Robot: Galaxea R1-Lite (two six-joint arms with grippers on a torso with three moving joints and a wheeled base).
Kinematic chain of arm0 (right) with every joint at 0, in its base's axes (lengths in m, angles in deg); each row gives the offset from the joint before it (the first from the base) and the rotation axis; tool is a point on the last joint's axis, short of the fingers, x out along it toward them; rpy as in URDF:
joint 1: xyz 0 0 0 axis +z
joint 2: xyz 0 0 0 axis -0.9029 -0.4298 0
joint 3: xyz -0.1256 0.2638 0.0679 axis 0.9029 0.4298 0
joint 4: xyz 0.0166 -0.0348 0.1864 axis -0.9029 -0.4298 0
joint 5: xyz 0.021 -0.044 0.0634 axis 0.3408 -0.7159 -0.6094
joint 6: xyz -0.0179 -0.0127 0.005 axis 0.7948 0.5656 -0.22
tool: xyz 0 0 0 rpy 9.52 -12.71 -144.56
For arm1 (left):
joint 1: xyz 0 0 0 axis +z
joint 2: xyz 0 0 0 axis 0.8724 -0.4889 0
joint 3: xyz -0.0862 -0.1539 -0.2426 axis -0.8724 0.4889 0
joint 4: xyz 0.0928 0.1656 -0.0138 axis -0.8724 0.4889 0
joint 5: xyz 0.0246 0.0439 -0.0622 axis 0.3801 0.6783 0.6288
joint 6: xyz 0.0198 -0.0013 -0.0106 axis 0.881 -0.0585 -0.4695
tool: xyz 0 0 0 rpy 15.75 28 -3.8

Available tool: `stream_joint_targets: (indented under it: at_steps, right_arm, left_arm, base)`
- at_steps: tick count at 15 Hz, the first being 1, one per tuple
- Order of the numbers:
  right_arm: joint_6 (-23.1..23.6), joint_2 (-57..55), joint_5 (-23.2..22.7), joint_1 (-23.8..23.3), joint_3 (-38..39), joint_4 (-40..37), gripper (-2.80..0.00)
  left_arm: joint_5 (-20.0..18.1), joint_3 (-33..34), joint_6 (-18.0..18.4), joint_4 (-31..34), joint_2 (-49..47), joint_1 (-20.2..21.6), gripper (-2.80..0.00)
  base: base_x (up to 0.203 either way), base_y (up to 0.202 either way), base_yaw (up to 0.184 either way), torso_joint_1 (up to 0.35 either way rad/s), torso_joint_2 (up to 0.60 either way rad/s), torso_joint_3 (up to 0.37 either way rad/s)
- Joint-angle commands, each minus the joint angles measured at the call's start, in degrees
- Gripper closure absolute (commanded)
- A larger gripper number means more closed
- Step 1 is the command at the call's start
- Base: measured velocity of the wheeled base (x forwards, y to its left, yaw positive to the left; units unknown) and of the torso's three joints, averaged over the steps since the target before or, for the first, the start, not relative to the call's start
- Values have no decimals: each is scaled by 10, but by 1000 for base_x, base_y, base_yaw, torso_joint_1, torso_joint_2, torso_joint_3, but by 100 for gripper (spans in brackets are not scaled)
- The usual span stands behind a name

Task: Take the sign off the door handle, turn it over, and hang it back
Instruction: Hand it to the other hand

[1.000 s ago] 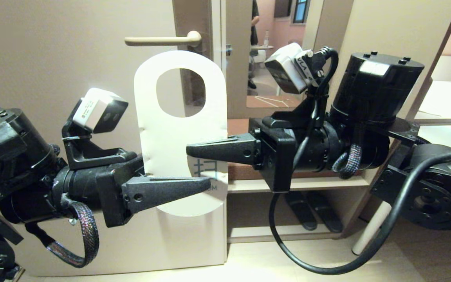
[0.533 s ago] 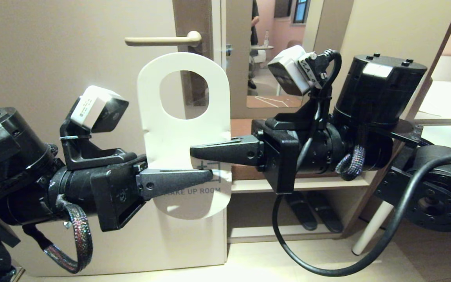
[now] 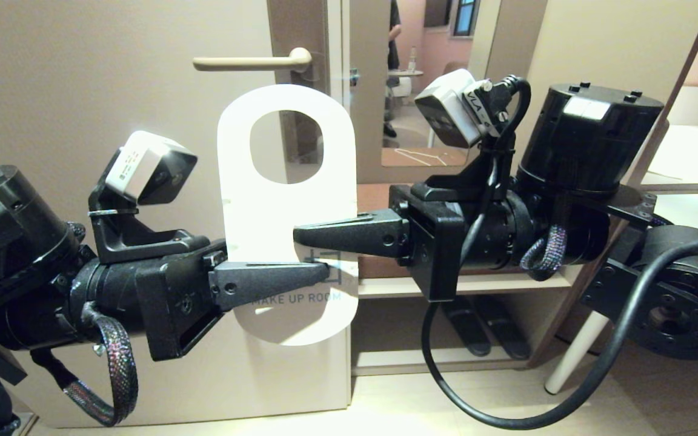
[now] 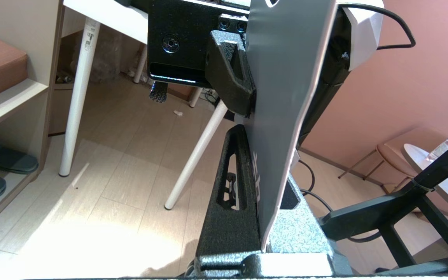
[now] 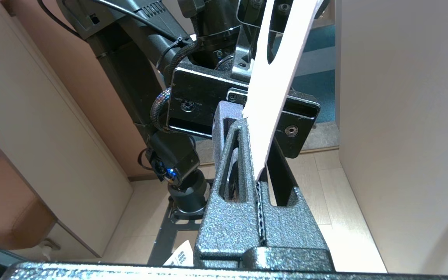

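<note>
The head camera looks forward and slightly down at a door, close behind both arms, with the sign [image 3: 285, 212] held upright just below the door handle [image 3: 252, 61]. Each wrist camera sits right behind its own fingers — left gripper [image 4: 265, 202], right gripper [image 5: 257, 182] — seeing the sign edge-on at very close range. All three views share the sign; each wrist view also catches the opposite gripper beyond it.

- "MAKE UP ROOM" – grey caps, low on white face of the sign [image 3: 288, 200], partly hidden.
- "VLA" – label on right wrist cam [image 3: 451, 106], rest unreadable.
</note>
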Motion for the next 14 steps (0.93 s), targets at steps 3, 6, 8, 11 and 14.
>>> stream_joint_targets:
  at_steps: [3, 6, 8, 11, 14]
  right_arm:
    - [0, -1, -2, 0, 4, 2, 0]
    - [1, 0, 0, 0, 6, 2, 0]
    - [2, 0, 1, 0, 8, 2, -280]
    - [3, 1, 0, 0, 8, 3, -280]
    - [4, 1, 1, 0, 9, 4, -280]
  left_arm:
    - [-3, 0, -2, -4, 3, -1, 0]
    - [-3, 5, -2, -4, 8, -1, 0]
    - [-3, 10, -2, -4, 13, -1, 0]
    - [-3, 16, -2, -3, 20, -1, 0]
    - [-3, 23, -2, -4, 27, -1, 0]
  base:
    - [0, 0, 0, 0, 0, 0]
    - [0, 0, 0, 0, 0, 0]
    - [0, 0, 0, 0, 0, 0]
    - [0, 0, 0, 0, 0, 0]
    - [0, 0, 0, 0, 0, 0]
